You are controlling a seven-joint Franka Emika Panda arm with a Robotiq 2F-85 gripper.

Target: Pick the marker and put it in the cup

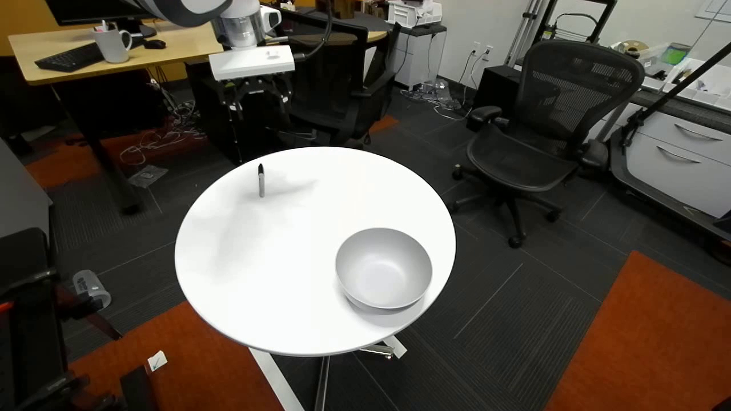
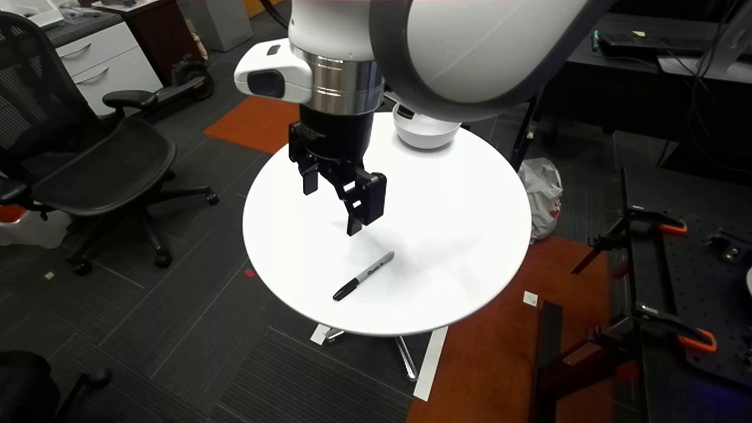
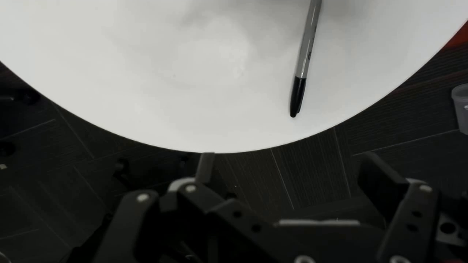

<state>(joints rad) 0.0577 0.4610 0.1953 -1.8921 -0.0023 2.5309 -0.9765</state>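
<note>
The marker [image 1: 261, 181] lies flat on the round white table, near its edge. It has a grey barrel and a black cap, and it also shows in an exterior view [image 2: 365, 275] and in the wrist view [image 3: 306, 54]. The cup [image 1: 384, 271] is a wide grey-white bowl, upright on the opposite part of the table. It is partly hidden behind the arm in an exterior view [image 2: 427, 140] and out of the wrist view. My gripper [image 2: 332, 204] is open and empty, above table height and apart from the marker. Its spread fingers also show in the wrist view [image 3: 289, 164].
The round table [image 1: 274, 257] has a bare rim all round. A black mesh chair [image 1: 531, 125] stands beside it. A desk [image 1: 183, 48] with a mug and keyboard is behind. A black bench [image 2: 693, 282] with orange-tipped clamps stands near the table.
</note>
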